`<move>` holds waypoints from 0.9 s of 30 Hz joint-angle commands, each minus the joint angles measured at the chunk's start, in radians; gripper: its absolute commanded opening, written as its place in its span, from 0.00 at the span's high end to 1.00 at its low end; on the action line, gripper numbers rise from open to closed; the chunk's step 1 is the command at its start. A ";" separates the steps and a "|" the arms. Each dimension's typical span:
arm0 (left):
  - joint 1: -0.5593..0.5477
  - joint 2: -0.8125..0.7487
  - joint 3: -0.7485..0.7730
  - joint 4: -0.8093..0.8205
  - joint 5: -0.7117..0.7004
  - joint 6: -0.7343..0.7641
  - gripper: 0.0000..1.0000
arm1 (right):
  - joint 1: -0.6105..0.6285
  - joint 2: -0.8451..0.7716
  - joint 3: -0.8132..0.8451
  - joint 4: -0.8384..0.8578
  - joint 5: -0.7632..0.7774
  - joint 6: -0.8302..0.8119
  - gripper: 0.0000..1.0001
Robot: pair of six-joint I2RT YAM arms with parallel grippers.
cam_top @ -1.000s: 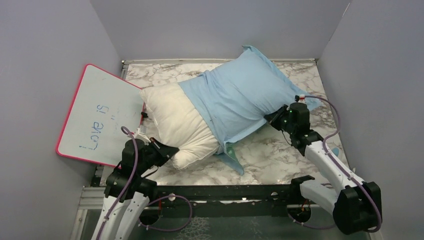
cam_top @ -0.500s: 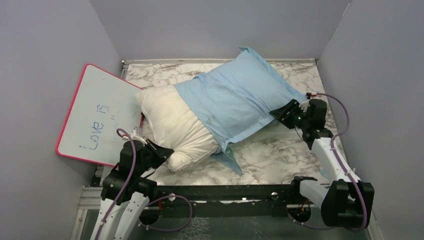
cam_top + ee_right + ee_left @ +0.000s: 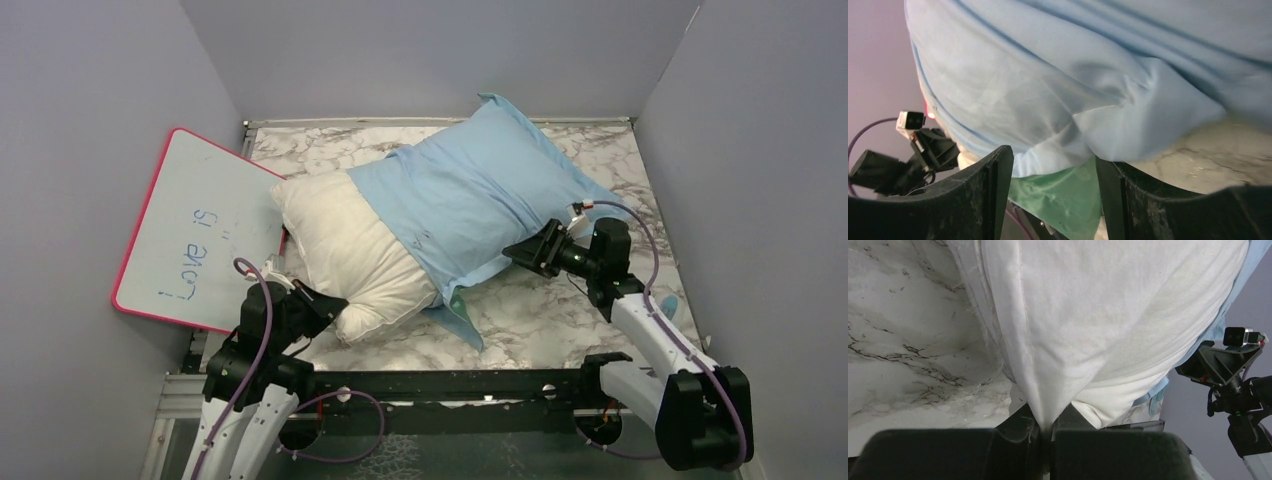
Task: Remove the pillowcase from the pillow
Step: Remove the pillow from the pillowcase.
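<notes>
The cream-white pillow (image 3: 345, 250) lies slantwise on the marble table, its far right half still inside the light blue pillowcase (image 3: 470, 195). My left gripper (image 3: 335, 303) is shut on the pillow's near corner; in the left wrist view the cream fabric (image 3: 1088, 315) tapers into the closed jaws of that gripper (image 3: 1048, 426). My right gripper (image 3: 525, 253) stands open at the pillowcase's near right edge. In the right wrist view the blue cloth (image 3: 1073, 75) and its green inner face (image 3: 1063, 200) lie between the spread fingers of the right gripper (image 3: 1053, 172), ungripped.
A pink-framed whiteboard (image 3: 200, 230) leans at the table's left edge beside the pillow. Grey walls close in the left, back and right. Bare marble (image 3: 560, 310) shows in front of the pillowcase. A black rail (image 3: 450, 382) runs along the near edge.
My right gripper has opened, let go of the pillowcase, and moved left along its near edge. The pillowcase shifted a little to the left with the pillow. The left gripper keeps its grip.
</notes>
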 commanded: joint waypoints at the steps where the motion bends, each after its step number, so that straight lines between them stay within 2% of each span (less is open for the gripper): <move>1: 0.011 -0.017 -0.006 0.043 -0.020 0.017 1.00 | 0.122 0.051 -0.020 0.164 0.016 0.083 0.40; 3: 0.011 -0.018 -0.001 0.042 -0.009 0.021 1.00 | 0.163 0.079 -0.031 0.218 0.051 0.122 0.51; 4: 0.011 -0.017 0.001 0.042 -0.002 0.021 1.00 | 0.175 0.089 -0.038 0.243 0.067 0.148 0.52; 6: 0.011 -0.016 0.003 0.042 0.012 0.023 1.00 | 0.188 0.104 -0.041 0.259 0.096 0.165 0.53; 10: 0.011 -0.026 0.001 0.041 0.021 0.019 1.00 | 0.200 0.090 -0.047 0.203 0.146 0.171 0.45; 12: 0.010 -0.034 -0.005 0.043 0.017 0.009 1.00 | 0.205 0.068 -0.072 0.212 0.149 0.187 0.46; 18: 0.011 -0.022 -0.007 0.044 0.004 0.011 1.00 | 0.218 -0.008 -0.125 0.207 0.213 0.218 0.80; 22: 0.011 -0.015 0.021 0.039 -0.006 0.023 1.00 | 0.216 -0.043 0.000 -0.042 0.419 0.108 0.99; 25: 0.011 -0.005 0.050 0.002 -0.036 0.035 1.00 | 0.206 -0.038 0.115 -0.232 0.689 -0.003 1.00; 27: 0.011 -0.004 0.068 -0.022 -0.057 0.044 1.00 | 0.166 -0.027 0.166 -0.284 0.795 -0.056 1.00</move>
